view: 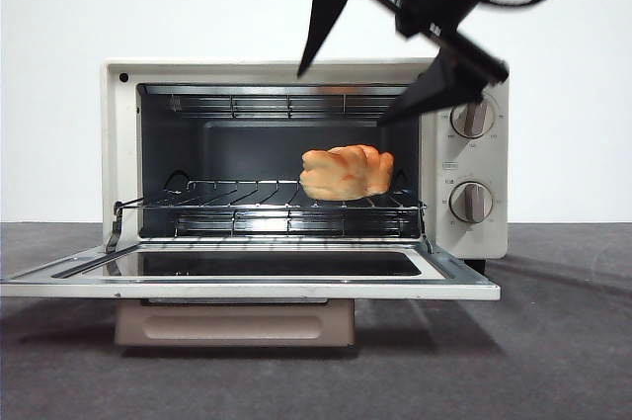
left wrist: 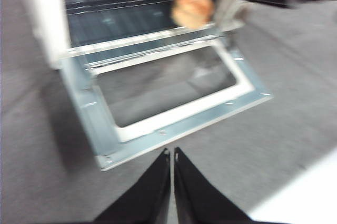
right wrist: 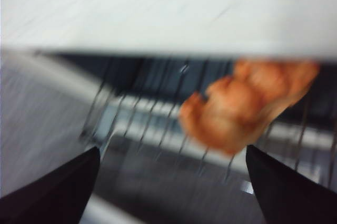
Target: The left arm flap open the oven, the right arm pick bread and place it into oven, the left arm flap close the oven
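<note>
From the front, the oven [view: 306, 158] has its door [view: 252, 277] folded flat and the bread [view: 347, 172] on the wire rack [view: 262, 195], with the right gripper [view: 390, 69] spread empty above. The left wrist view shows the left gripper [left wrist: 172, 154] pinched closed before the door's edge, so only closing remains. The right wrist view confirms wide jaws, bread released.

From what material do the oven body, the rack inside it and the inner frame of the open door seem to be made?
The oven body looks like painted sheet metal: smooth cream, matte, with sharp edges; plastic cannot be ruled out. The rack under the bread seems to be bare steel wire, thin and shiny. The door has a bright metal frame around dark, reflective glass.
</note>
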`<state>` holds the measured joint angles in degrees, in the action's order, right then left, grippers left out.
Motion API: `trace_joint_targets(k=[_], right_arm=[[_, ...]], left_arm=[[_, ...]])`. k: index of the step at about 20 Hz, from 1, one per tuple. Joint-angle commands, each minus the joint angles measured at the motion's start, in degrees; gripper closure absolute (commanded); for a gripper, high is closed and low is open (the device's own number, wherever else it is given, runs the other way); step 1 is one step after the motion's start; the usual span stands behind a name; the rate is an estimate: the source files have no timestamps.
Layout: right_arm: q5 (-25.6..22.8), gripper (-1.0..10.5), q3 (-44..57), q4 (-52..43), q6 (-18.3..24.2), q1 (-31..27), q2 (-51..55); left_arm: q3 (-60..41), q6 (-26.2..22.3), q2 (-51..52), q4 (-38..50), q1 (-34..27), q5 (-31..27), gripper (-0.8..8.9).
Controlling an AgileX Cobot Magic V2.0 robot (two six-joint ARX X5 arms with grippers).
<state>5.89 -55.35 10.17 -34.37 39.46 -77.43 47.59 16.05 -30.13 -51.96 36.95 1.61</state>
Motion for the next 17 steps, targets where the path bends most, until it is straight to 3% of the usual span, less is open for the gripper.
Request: trace_joint_targets(k=[1, 5, 12, 17], right_arm=[[4.4, 5.1, -1.0, 3.2, 3.9, 1.2, 4.0], [9.4, 5.1, -1.0, 11.7, 6.8, 1.8, 11.1], [9.1, 5.3, -1.0, 26.4, 12.7, 1.8, 23.8], [9.1, 5.9, -1.0, 34.4, 15.4, 1.7, 32.3]], left_arm=[[-1.4, 0.1, -2.3, 0.7, -0.7, -0.3, 7.99], [-4.5, 1.3, -6.1, 1.5, -3.3, -0.1, 8.00], [-10.8, 6.2, -13.1, 9.8, -10.2, 10.2, 8.00], [-12.9, 7.2, -18.8, 11.6, -17.8, 15.9, 8.00]])
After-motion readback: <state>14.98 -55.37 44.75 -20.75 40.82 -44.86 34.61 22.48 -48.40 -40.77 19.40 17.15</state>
